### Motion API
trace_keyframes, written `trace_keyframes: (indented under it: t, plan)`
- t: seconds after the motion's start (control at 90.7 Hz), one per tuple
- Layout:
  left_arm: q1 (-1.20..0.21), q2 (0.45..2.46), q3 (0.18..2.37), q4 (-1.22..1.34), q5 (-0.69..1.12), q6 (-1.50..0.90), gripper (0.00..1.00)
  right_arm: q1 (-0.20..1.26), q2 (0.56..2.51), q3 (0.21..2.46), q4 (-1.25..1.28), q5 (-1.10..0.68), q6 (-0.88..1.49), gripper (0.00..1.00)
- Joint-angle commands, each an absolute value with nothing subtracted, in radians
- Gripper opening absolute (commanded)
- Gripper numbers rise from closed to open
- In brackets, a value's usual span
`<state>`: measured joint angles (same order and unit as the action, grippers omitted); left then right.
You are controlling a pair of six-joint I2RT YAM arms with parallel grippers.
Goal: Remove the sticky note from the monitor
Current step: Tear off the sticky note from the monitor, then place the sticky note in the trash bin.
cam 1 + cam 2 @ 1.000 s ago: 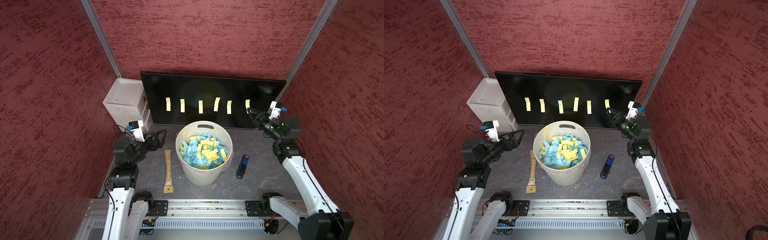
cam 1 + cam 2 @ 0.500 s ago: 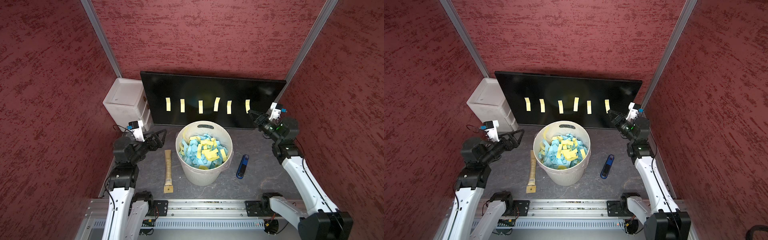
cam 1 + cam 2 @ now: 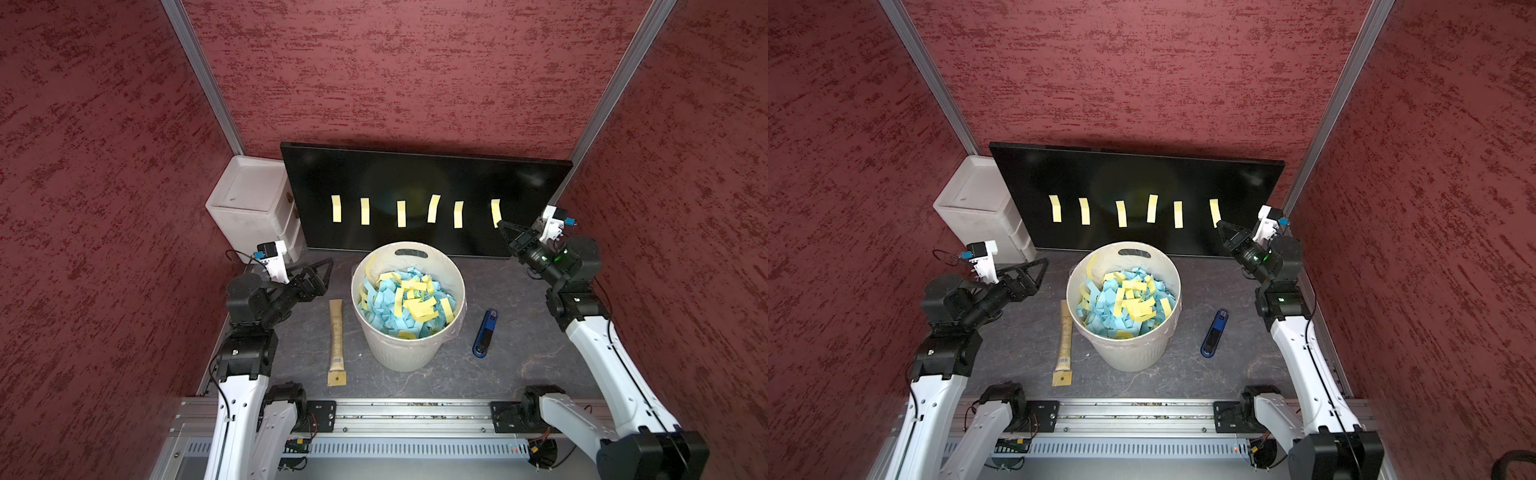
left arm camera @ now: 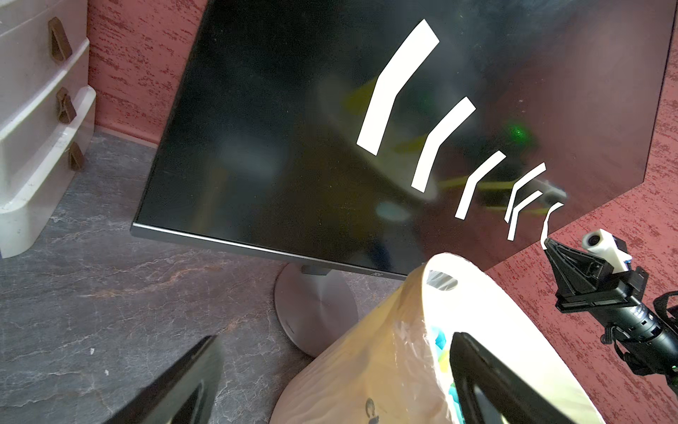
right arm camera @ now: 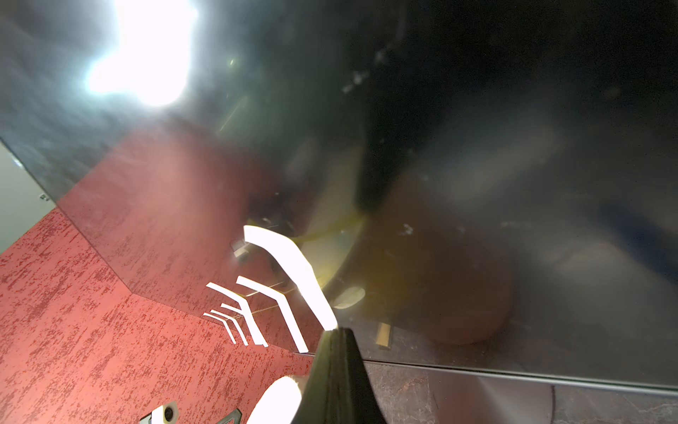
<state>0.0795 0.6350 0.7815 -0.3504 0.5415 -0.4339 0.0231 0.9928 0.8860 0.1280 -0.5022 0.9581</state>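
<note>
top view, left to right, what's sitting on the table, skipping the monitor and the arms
white drawer box → tan packet → white bin full of paper strips → blue stapler

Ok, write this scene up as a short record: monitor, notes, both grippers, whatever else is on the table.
monitor: upright at the back, six yellow sticky notes in a row
right gripper: shut on the lower end of the rightmost sticky note; its upper end is on the screen
left gripper: open, empty, beside the white bin
bin contents: blue and yellow notes
also there: blue stapler, tan packet, white drawer box
</note>
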Motion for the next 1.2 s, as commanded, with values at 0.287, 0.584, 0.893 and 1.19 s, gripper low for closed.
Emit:
trace_keyframes:
  t: [0.287,0.584,0.893,1.19]
  plan:
    - [0.089,0.636,0.769,-0.335,0.545,-0.431,1.0,0.017,0.916,0.85,0.028,-0.495,0.893,0.0]
    - [0.091,0.638,0.769,-0.332,0.548,-0.436,1.0,0.017,0.891,0.9,-0.119,-0.597,0.783,0.0]
    - [0.095,0.647,0.765,-0.325,0.553,-0.462,1.0,0.043,0.826,0.99,-0.402,-0.608,0.619,0.0]
    - [0.095,0.646,0.763,-0.325,0.551,-0.471,1.0,0.169,0.755,1.051,-0.566,-0.51,0.495,0.0]
